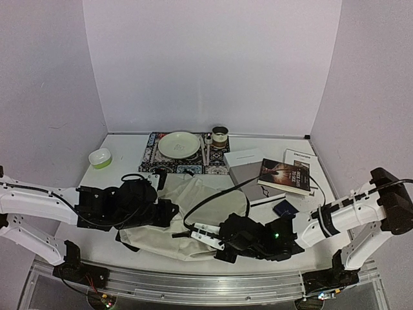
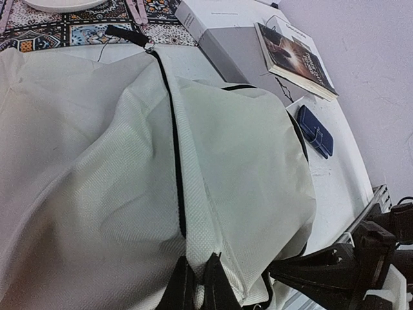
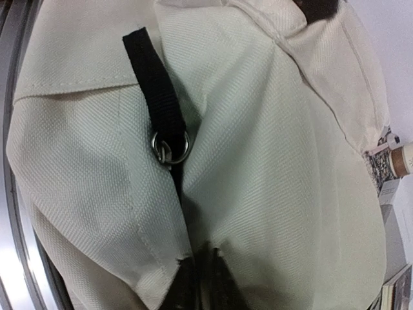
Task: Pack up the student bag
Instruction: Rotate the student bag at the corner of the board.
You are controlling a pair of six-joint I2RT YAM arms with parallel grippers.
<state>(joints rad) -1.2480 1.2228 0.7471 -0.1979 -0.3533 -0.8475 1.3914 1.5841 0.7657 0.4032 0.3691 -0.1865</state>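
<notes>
The student bag (image 1: 193, 210) lies flat on the table between the two arms, cream fabric with black trim. In the left wrist view the student bag (image 2: 97, 168) fills the frame, and my left gripper (image 2: 197, 284) is shut on a raised fold of fabric right beside the black zip line (image 2: 175, 155). From above, the left gripper (image 1: 169, 213) sits over the middle of the bag. My right gripper (image 3: 210, 274) is shut on the cloth at the zip line, just below a black zip pull (image 3: 170, 147) with a metal ring. In the top view the right gripper (image 1: 227, 248) is at the middle of the bag's near part.
A book (image 1: 286, 175), a white box (image 1: 243, 157), a grey box (image 1: 248, 177) and a navy case (image 1: 285, 208) lie right of the bag. A plate (image 1: 179, 144) on a patterned mat, a tin (image 1: 220, 135) and a green bowl (image 1: 100, 157) stand behind.
</notes>
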